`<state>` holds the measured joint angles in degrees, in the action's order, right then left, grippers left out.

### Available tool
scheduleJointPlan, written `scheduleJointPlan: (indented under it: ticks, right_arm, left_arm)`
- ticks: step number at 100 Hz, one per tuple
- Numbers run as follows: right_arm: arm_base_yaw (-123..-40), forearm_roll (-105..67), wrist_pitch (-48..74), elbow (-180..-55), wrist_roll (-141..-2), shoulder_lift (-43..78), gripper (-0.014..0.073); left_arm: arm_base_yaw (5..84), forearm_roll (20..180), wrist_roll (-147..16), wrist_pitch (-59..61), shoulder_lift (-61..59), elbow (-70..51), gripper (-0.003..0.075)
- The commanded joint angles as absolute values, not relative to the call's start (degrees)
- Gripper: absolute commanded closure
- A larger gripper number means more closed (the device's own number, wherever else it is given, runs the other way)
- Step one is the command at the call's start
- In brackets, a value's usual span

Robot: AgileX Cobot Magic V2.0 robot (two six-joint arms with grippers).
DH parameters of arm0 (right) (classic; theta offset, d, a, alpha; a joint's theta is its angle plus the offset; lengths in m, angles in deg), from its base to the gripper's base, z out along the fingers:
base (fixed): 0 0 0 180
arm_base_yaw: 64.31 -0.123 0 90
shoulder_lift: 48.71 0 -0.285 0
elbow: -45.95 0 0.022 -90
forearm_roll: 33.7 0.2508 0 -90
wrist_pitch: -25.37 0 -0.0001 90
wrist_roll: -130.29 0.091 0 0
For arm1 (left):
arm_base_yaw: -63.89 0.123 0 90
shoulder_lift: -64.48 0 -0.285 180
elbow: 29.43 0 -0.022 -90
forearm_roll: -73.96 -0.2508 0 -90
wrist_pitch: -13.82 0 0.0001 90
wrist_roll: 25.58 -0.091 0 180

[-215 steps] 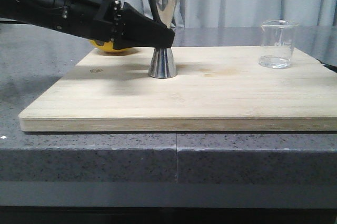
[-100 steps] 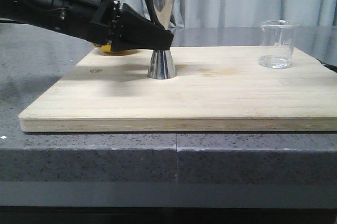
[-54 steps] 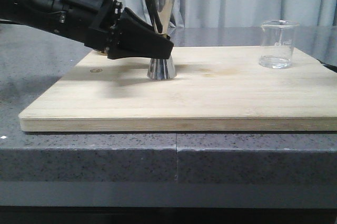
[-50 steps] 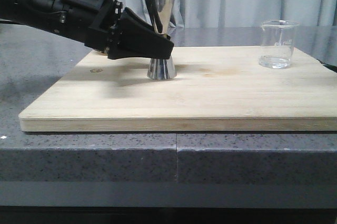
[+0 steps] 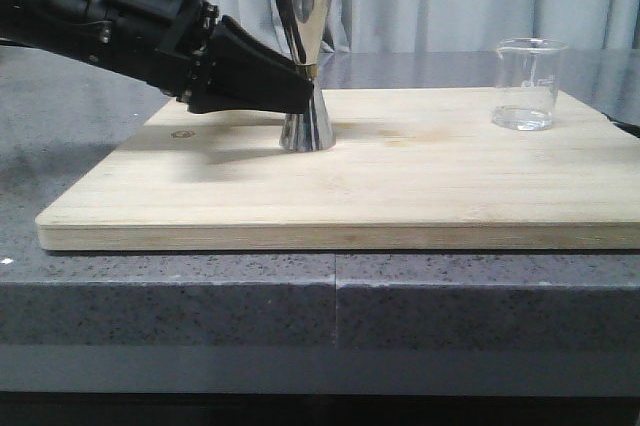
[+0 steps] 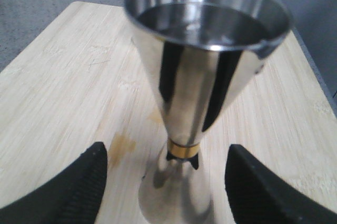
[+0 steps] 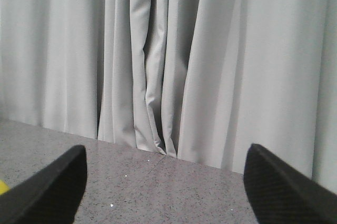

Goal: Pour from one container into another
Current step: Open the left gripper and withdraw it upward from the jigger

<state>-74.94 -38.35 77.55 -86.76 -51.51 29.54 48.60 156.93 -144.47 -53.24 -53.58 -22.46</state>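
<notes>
A wooden board (image 5: 400,186) covers the grey stone surface (image 5: 200,291). The left hand (image 5: 296,96), fingers spread apart, reaches in at the waist of the upright steel jigger (image 5: 306,56), which stands left of the board's centre, ungripped. The glass beaker (image 5: 526,83) stands well apart at the board's far right corner. The right hand (image 7: 163,203) is open, facing curtains (image 7: 168,61).

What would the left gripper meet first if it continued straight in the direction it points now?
Probably the steel jigger: it stands upright between the open fingers of the left gripper, whose line runs to its narrow gold-banded waist. Nothing else shows in between.
</notes>
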Motion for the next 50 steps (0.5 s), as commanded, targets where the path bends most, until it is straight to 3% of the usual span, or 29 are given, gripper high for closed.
scheduleJointPlan:
  ticks: [1,50]
  right_arm:
    - [-74.83,-37.71,81.55,-88.62,-51.70,28.00,0.0039]
    - [-74.83,-36.05,81.55,-88.62,-51.70,28.00,0.0039]
  left_arm:
    - [49.53,159.59,-143.19,-59.46,-49.37,-23.97,0.0265]
    - [55.29,154.01,-136.28,-59.46,-41.51,-24.56,0.0265]
